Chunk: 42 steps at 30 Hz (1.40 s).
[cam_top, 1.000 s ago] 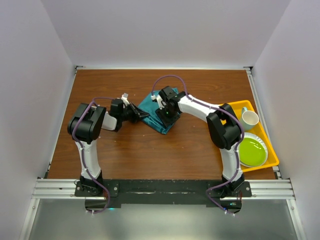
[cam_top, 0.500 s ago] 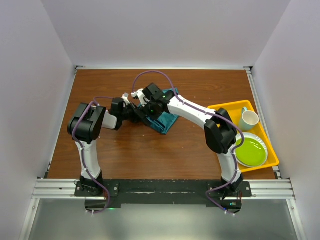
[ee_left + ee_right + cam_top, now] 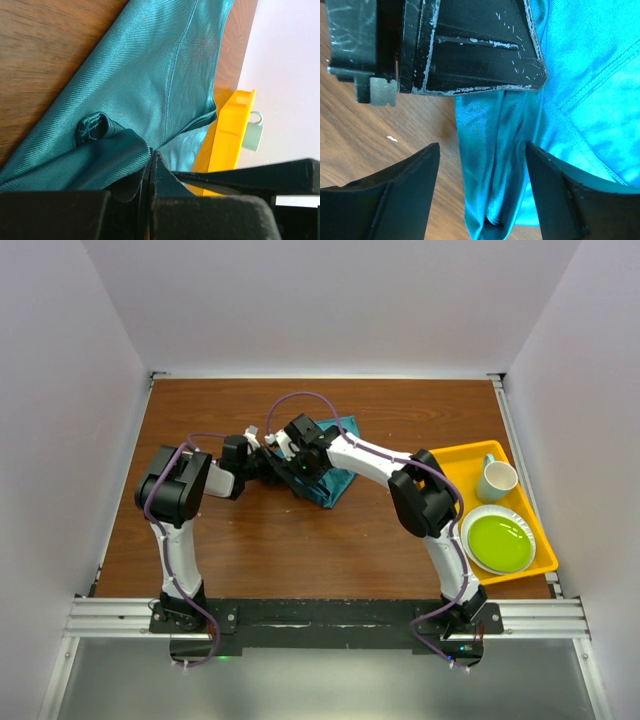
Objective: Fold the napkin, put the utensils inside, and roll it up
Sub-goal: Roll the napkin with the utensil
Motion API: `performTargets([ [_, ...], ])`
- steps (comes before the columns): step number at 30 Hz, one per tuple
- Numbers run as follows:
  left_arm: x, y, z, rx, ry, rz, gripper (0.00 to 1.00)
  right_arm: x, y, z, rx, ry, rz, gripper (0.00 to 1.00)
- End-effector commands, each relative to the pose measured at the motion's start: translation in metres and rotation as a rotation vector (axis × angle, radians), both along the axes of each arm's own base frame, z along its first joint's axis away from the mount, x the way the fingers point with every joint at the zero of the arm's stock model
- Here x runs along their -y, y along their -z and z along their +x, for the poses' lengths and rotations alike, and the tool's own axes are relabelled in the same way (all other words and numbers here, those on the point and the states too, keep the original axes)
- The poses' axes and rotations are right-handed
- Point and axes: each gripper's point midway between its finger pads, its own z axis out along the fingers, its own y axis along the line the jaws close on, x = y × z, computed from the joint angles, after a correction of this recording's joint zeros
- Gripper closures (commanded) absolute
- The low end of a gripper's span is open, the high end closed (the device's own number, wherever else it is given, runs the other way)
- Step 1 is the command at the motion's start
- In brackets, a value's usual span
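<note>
Over the napkin (image 3: 338, 483), right tool (image 3: 482, 147) splayed, left tool (image 3: 151, 161) clamped on it.

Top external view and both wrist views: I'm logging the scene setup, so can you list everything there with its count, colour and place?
napkin: one, teal, bunched mid-table between the two grippers
tray: one, yellow, at the table's right edge
mug: one, pale green, far end of the tray
plate: one, green with a white rim, near end of the tray
table: one, brown wood, under everything
left gripper: one, black, shut on the napkin
right gripper: one, black, open, fingers either side of a napkin fold
</note>
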Motion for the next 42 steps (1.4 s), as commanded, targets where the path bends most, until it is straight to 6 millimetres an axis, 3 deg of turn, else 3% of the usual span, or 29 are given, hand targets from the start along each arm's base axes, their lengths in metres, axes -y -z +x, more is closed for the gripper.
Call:
performTargets([
  [1, -0.022, 0.066, -0.028, -0.190, -0.035, 0.145, 1.00, -0.001, 0.006, 0.004, 0.017, -0.008, 0.000, 0.35],
  [2, -0.022, 0.067, -0.029, -0.197, -0.033, 0.146, 1.00, 0.000, 0.009, 0.003, 0.012, -0.007, -0.004, 0.48],
  [5, -0.023, 0.067, -0.028, -0.195, -0.010, 0.164, 1.00, 0.006, 0.024, -0.003, -0.046, 0.004, 0.010, 0.63],
  [10, -0.021, 0.056, -0.018, -0.156, 0.044, 0.172, 1.00, 0.014, 0.039, -0.008, -0.137, 0.023, 0.051, 0.77],
  [13, -0.022, 0.037, -0.002, -0.113, 0.065, 0.186, 1.00, 0.015, 0.046, -0.012, -0.184, 0.032, 0.073, 0.86],
  [14, -0.025, 0.023, 0.007, -0.093, 0.061, 0.191, 0.99, 0.014, 0.049, -0.017, -0.214, 0.038, 0.088, 0.88],
  [16, -0.037, 0.008, 0.021, -0.056, 0.030, 0.227, 0.90, 0.017, 0.053, -0.016, -0.244, 0.061, 0.117, 0.90],
  [17, -0.042, -0.012, 0.029, -0.029, 0.013, 0.237, 0.80, 0.018, 0.058, -0.018, -0.272, 0.073, 0.126, 0.91],
  [19, -0.056, -0.031, 0.040, 0.012, -0.027, 0.268, 0.73, 0.018, 0.062, -0.021, -0.315, 0.092, 0.155, 0.93],
  [20, -0.060, -0.049, 0.043, 0.039, -0.042, 0.278, 0.66, 0.020, 0.066, -0.023, -0.340, 0.110, 0.157, 0.95],
  [25, -0.071, -0.080, 0.035, 0.056, -0.088, 0.292, 0.57, 0.023, 0.074, -0.027, -0.419, 0.148, 0.209, 0.99],
  [26, -0.072, -0.082, 0.025, 0.047, -0.097, 0.286, 0.38, 0.024, 0.077, -0.030, -0.442, 0.165, 0.216, 1.00],
  [31, -0.061, -0.082, -0.014, 0.017, -0.116, 0.150, 0.35, 0.028, 0.092, -0.035, -0.565, 0.225, 0.272, 1.00],
  [32, -0.059, -0.071, -0.028, -0.015, -0.109, 0.135, 0.35, 0.025, 0.090, -0.037, -0.597, 0.232, 0.295, 1.00],
  [35, -0.047, -0.057, -0.046, -0.032, -0.085, 0.054, 0.35, 0.021, 0.091, -0.039, -0.654, 0.246, 0.327, 1.00],
  [37, -0.043, -0.057, -0.048, -0.021, -0.100, 0.001, 0.35, 0.022, 0.092, -0.040, -0.685, 0.259, 0.336, 1.00],
  [38, -0.042, -0.045, -0.055, -0.053, -0.105, -0.002, 0.35, 0.019, 0.088, -0.039, -0.707, 0.265, 0.359, 1.00],
  [42, -0.038, -0.032, -0.055, -0.087, -0.101, 0.002, 0.34, 0.016, 0.082, -0.037, -0.775, 0.280, 0.411, 1.00],
])
